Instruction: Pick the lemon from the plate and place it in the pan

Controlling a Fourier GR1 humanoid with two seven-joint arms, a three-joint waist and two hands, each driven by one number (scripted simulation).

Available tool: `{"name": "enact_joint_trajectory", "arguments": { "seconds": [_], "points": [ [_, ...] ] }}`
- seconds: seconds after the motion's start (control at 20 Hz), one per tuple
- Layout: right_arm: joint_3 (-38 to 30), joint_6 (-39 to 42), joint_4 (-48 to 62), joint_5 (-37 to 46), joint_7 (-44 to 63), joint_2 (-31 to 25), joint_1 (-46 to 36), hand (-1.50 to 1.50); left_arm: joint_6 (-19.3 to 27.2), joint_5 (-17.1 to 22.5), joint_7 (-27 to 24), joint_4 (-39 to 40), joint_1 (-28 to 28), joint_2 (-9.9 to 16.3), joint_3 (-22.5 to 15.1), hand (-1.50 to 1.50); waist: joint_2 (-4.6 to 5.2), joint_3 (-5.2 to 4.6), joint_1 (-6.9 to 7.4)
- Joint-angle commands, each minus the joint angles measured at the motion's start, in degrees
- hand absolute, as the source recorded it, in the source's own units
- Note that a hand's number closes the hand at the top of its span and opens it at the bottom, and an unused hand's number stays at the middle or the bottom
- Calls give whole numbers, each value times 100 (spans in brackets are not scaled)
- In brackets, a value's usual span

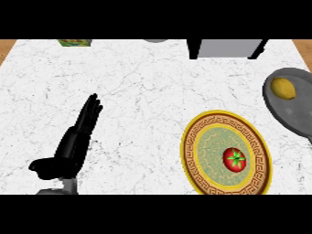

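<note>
Since the lemon already lies inside the pan at the worktop's right, placing looks complete. Only a tomato sits on the plate. Left hand rests with straight fingers; next move merely calls for staying clear.

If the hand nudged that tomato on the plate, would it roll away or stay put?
The tomato looks round and smooth, so a nudge would probably set it rolling. The plate it sits on seems shallow, so its rim may not stop it. Its glossy skin also suggests it could slip under the straight fingers of the left hand.
</note>
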Motion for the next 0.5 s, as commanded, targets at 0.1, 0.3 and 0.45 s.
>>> {"name": "enact_joint_trajectory", "arguments": {
  "seconds": [0.1, 0.3, 0.45],
  "points": [
    [412, -25, -1506, -397, 402, 623, 861, -150, -91, 9, 152, 102, -297, 110, 212, 0, -4, -6, -19],
    [662, -42, -2113, -518, 578, 903, 1356, -150, 59, -210, -45, 100, 24, -146, -100, 0, -1, -4, -4],
    [752, -172, -2150, -667, 621, 740, 1457, -150, -166, -15, -146, 193, -79, 36, 216, 0, 7, -1, 13]
  ]
}}
